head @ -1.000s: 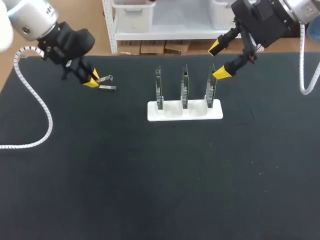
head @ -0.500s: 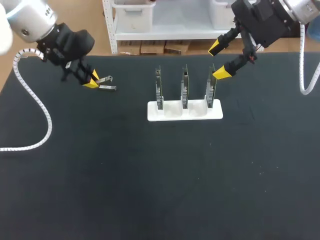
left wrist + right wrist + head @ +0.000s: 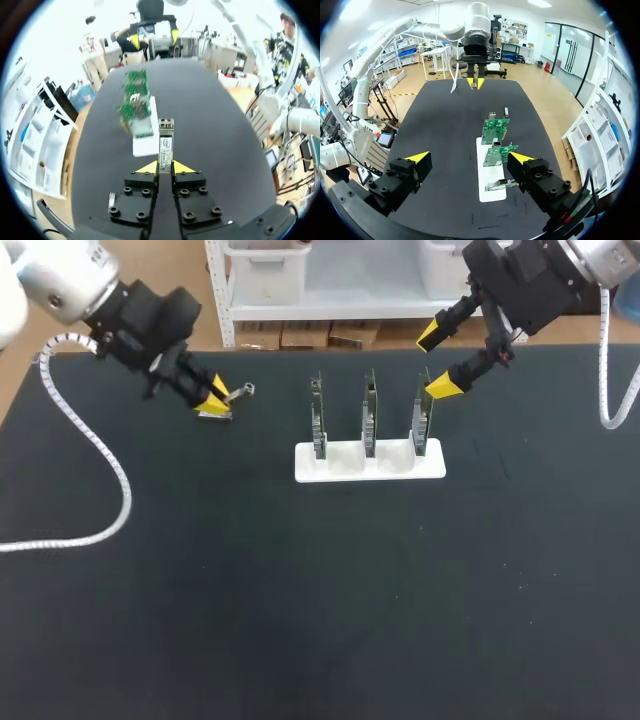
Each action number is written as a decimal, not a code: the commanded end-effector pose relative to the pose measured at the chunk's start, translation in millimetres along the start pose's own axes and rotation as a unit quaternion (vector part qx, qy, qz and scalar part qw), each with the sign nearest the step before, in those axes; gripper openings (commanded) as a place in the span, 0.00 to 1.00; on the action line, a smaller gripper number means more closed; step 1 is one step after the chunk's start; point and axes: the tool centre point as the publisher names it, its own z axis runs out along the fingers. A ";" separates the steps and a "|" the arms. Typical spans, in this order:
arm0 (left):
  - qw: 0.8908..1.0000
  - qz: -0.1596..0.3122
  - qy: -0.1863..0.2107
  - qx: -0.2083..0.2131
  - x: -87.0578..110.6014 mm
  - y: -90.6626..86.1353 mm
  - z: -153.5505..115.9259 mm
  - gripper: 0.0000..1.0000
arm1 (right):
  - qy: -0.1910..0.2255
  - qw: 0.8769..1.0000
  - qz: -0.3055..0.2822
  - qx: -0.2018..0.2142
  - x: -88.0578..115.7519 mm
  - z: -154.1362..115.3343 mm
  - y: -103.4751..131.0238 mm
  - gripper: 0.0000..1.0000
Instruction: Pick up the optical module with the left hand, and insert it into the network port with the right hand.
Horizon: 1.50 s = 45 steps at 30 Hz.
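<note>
While the right arm is hanging idle, the head view is showing the left gripper off the table at the far left, pinching the module by its rear end. The module's long axis is pointing out past the fingertips toward the three boards standing upright in the white stand. A second small metal piece is lying on the table just under that gripper. The right gripper is hovering over the rightmost board with its fingers spread wide and nothing between them. The boards are therefore standing between the two grippers, and the module is lying well apart from the right one, across the stand. The ports are too small to pick out here.

Seen from the left wrist, the yellow tips are pressing on both sides of the module, which is sticking straight ahead, its free end aiming at the stand and just beside the boards' line.

Seen from the right wrist, the spread fingers are framing the stand and boards just ahead. The left gripper is showing far beyond them, so the handover is calling, I judge, for the arms to be closing that gap with the free end offered to the right fingers
</note>
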 end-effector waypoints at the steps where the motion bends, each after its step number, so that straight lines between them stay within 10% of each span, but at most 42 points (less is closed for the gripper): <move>1: 0.996 -0.005 -0.084 -0.003 -8.3 -15.5 1.5 0.00 | -0.001 1.000 -0.001 -0.001 0.4 0.4 -0.8 1.00; 6: 0.986 -0.005 -0.164 0.003 -39.4 -25.6 -1.3 0.00 | -0.001 1.000 -0.001 -0.001 0.4 0.4 -0.8 1.00; 29: 0.964 0.008 -0.259 -0.056 -150.6 -8.5 37.1 0.00 | -0.001 1.000 -0.001 -0.001 0.4 0.4 -0.8 1.00; 45: 0.950 -0.026 -0.306 -0.056 -177.8 30.9 77.4 0.00 | -0.001 1.000 -0.001 -0.001 0.4 0.4 -0.8 1.00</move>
